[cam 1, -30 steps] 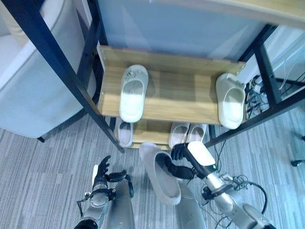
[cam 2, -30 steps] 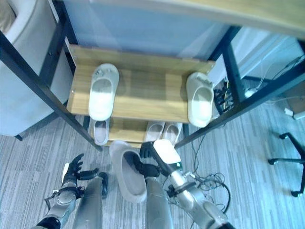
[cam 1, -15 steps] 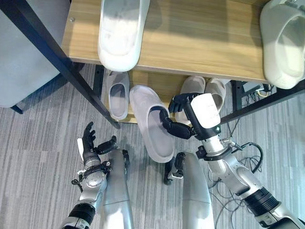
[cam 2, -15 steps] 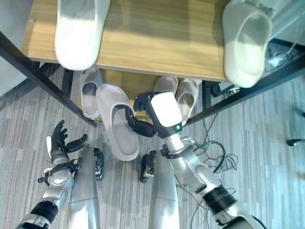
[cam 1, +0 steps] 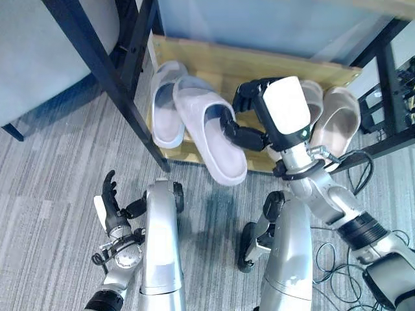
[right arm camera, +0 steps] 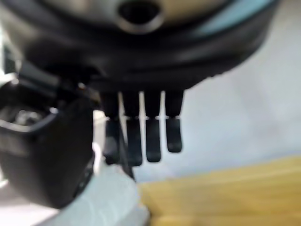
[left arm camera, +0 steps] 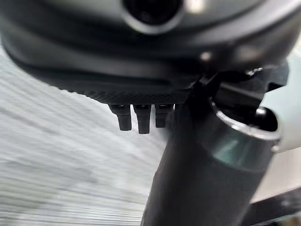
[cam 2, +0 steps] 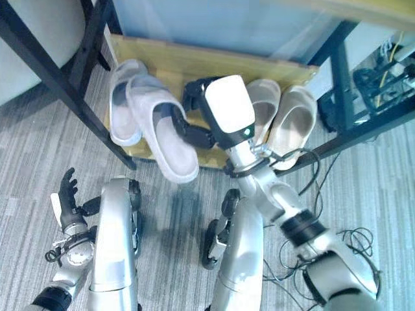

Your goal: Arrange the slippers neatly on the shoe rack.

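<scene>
While the right robot hand (cam 1: 249, 120) grips a slipper (cam 1: 211, 138) over the wooden bottom shelf (cam 1: 259, 71), grey striped carpet (cam 1: 52, 168) apparently surrounds it.

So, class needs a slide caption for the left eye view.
Right hand carries a pale slipper toward the shoe rack's bottom shelf.

Bright, even indoor light, head views slightly blurred.
The dark right hand (right arm camera: 141, 136) and dark left hand (left arm camera: 138, 117) blur in close wrist views; soft shadows fall on the grey striped carpet floor (cam 1: 52, 168).
</scene>
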Available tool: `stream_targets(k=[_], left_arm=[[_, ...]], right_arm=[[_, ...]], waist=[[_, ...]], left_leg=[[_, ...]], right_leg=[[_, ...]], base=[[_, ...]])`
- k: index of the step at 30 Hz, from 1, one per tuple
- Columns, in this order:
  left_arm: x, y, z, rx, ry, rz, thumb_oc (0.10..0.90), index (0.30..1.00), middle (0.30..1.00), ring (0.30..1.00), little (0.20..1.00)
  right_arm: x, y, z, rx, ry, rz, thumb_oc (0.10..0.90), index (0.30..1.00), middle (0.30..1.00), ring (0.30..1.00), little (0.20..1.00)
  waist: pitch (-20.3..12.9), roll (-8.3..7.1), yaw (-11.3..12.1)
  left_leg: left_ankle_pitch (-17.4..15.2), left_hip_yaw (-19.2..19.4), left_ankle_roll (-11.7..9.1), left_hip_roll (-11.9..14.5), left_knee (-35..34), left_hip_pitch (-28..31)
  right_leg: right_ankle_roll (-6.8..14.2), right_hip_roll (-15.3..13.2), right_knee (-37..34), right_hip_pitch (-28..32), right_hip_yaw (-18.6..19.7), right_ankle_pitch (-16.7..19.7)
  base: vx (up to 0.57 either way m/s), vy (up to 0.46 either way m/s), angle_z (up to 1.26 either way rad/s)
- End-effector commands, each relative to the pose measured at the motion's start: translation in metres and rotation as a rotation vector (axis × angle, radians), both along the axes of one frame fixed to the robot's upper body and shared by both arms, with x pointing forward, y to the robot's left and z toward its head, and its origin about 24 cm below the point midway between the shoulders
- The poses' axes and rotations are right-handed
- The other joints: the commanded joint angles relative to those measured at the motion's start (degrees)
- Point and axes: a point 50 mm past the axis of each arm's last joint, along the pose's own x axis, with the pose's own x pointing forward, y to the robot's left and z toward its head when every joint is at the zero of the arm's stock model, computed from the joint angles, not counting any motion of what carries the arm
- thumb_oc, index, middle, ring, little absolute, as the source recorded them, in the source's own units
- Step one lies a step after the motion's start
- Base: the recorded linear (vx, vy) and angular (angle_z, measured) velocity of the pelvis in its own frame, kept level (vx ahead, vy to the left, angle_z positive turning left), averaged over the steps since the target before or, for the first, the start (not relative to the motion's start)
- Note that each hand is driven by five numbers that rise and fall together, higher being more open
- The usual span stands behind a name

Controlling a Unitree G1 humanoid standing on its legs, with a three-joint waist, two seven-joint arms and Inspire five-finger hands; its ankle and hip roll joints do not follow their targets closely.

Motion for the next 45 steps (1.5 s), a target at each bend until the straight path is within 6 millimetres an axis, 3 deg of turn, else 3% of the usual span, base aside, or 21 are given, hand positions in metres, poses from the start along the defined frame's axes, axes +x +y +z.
stream_targets(k=[1,6,10,18,26,31,35,41,45], left_arm=[[0.017,0.01,0.036,0.034,-0.184,0.034,0.8,0.9,0.9,0.9,0.9],[0.02,0.026,0.039,0.088,-0.165,0.062,0.8,0.9,0.9,0.9,0.9],[0.02,0.029,0.033,0.055,-0.138,0.072,0.8,0.9,0.9,0.9,0.9],[0.025,0.03,0.027,0.137,-0.075,0.041,0.8,0.9,0.9,0.9,0.9],[0.026,0.029,0.02,0.076,-0.06,0.053,0.8,0.9,0.9,0.9,0.9],[0.025,0.025,0.026,0.103,-0.087,0.015,0.8,0.9,0.9,0.9,0.9],[0.021,0.022,0.022,0.088,-0.082,0.0,0.8,0.9,0.9,0.9,0.9],[0.019,0.018,0.021,0.078,-0.076,-0.02,0.8,0.9,0.9,0.9,0.9],[0.022,0.013,0.023,0.07,-0.077,-0.044,0.8,0.9,0.9,0.9,0.9]], right_arm=[[-0.031,0.019,0.097,0.121,-0.36,0.173,0.4,0.3,0.3,0.3,0.3],[-0.012,0.016,0.13,0.14,-0.371,0.105,0.4,0.3,0.3,0.3,0.3],[-0.005,0.014,0.142,0.174,-0.363,0.076,0.4,0.3,0.3,0.3,0.3],[0.019,0.0,0.141,0.215,-0.244,-0.015,0.4,0.3,0.3,0.3,0.3],[0.041,-0.003,0.122,0.169,-0.118,-0.093,0.4,0.3,0.3,0.3,0.3],[0.046,-0.015,0.12,0.203,-0.088,-0.136,0.4,0.3,0.3,0.3,0.3],[0.049,-0.013,0.126,0.208,-0.084,-0.142,0.4,0.3,0.3,0.3,0.3],[0.051,-0.008,0.127,0.21,-0.072,-0.143,0.4,0.3,0.3,0.3,0.3],[0.055,-0.008,0.117,0.236,-0.023,-0.144,0.4,0.3,0.3,0.3,0.3]], waist=[[0.82,0.74,1.41],[1.88,1.54,2.27],[1.71,1.37,2.59],[0.98,0.81,3.18],[0.5,-0.39,4.5],[1.07,-1.29,6.48],[1.32,-1.78,7.46],[1.37,-2.11,7.65],[1.54,-2.56,7.45]], left_leg=[[-8.0,-5.97,4.66,-0.34,-2.48,7.74],[-9.39,-6.94,4.54,-0.91,0.69,7.74],[-9.65,-7.11,4.25,-0.96,1.11,7.74],[-10.38,-7.68,3.87,-1.15,2.3,7.74],[-11.15,-8.23,3.86,-0.99,3.26,7.74],[-11.4,-8.2,4.03,-1.32,3.69,7.74],[-11.61,-8.12,4.15,-1.44,4.11,7.74],[-12.1,-8.15,4.19,-1.58,4.96,7.74],[-12.33,-8.11,4.18,-1.51,5.58,7.74]], right_leg=[[-2.9,0.47,-2.67,3.63,5.17,-4.33],[-2.96,0.61,0.01,3.63,7.15,-5.17],[-2.8,0.49,0.6,3.63,7.94,-5.21],[-2.6,0.29,1.7,3.63,9.21,-5.32],[-2.25,-0.22,2.15,3.63,10.13,-4.86],[-1.91,-0.6,2.19,3.63,10.57,-4.19],[-1.93,-0.49,2.32,3.63,10.73,-3.7],[-2.01,-0.27,2.57,3.64,10.99,-3.48],[-2.16,-0.15,2.85,3.65,11.31,-3.25]], base=[[0.0,0.0,0.0],[0.02,0.016,0.0],[0.04,0.017,0.0],[0.03,0.009,0.0],[0.01,0.011,0.0],[0.0,0.0,0.0],[0.0,0.0,0.0],[0.0,0.011,0.0],[-0.01,0.024,0.0]])
